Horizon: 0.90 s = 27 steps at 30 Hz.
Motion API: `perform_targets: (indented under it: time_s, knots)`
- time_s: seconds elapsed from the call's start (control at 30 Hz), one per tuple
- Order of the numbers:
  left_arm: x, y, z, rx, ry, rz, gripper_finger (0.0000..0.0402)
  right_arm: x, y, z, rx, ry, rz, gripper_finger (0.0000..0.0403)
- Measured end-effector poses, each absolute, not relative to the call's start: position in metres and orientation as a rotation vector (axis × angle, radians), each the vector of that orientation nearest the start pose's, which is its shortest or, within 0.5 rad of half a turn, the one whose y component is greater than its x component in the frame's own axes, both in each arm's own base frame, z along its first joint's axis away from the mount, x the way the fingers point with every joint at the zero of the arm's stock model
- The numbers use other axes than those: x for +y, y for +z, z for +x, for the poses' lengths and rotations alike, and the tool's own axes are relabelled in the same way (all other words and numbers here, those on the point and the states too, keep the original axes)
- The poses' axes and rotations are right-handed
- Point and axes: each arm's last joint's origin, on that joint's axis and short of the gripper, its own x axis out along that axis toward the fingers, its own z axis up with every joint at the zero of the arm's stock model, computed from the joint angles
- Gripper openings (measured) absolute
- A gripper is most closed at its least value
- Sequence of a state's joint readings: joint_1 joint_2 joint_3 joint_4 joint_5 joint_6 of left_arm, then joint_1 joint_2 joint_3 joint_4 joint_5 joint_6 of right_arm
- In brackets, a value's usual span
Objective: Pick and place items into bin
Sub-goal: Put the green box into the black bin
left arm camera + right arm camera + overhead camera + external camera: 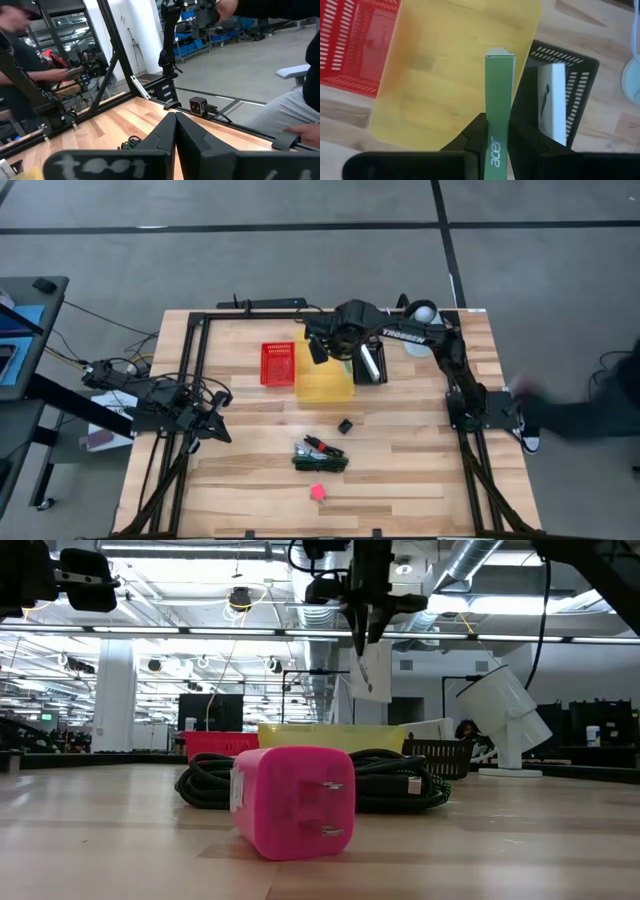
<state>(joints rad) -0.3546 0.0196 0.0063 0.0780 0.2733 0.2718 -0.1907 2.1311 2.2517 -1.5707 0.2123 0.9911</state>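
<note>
My right gripper (498, 120) is shut on a thin green strip (499, 85), a flat pack seen edge-on, high over the right rim of the yellow bin (450, 75). A white bar (552, 100) lies in the black basket (575, 95) beside that bin. On the table nearer me lie the black cords (320, 458), a small dark piece (345, 425) and a pink-red block (318, 491), which is a plug (293, 802) in the low view. My left gripper (215, 428) waits shut near the table's left edge. My right gripper pinches the green strip between its two fingers, on its flat sides at its upper end (498, 131). The fingers come from above, pointing down, and lie along the strip. The strip (372, 665) hangs below the fingers, lifted clear of bin and table.
A red basket (278, 363) stands left of the yellow bin (323, 375). A white lamp (422, 313) sits at the far right corner, and a black frame (200, 350) runs along the table's edges. A person sits beyond the table's right side.
</note>
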Motion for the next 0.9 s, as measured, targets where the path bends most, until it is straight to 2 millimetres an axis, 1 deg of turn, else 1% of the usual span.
perform_targets:
  time_s: [0.2, 0.43, 0.53, 0.67, 0.8, 0.9]
  knots:
    - [-0.041, 0.172, 0.088, -0.15, -0.615, 0.257, 0.0, -0.101, 0.322, 0.394, 1.152, -1.049, 0.769, 0.0053]
    - [-0.041, 0.172, 0.088, -0.15, -0.615, 0.256, 0.0, -0.115, 0.342, 0.378, 1.099, -1.051, 0.788, 0.0053]
    - [-0.041, 0.172, 0.088, -0.151, -0.615, 0.26, 0.0, -0.112, 0.359, 0.367, 1.055, -1.031, 0.799, 0.0053]
    - [-0.041, 0.172, 0.088, -0.15, -0.615, 0.257, 0.0, -0.101, 0.381, 0.353, 1.015, -0.976, 0.779, 0.0047]
    - [-0.041, 0.172, 0.088, -0.151, -0.615, 0.262, 0.0, -0.089, 0.411, 0.329, 0.921, -0.954, 0.753, 0.0035]
    - [-0.041, 0.172, 0.088, -0.151, -0.615, 0.26, 0.0, -0.077, 0.422, 0.314, 0.892, -0.945, 0.712, 0.0035]
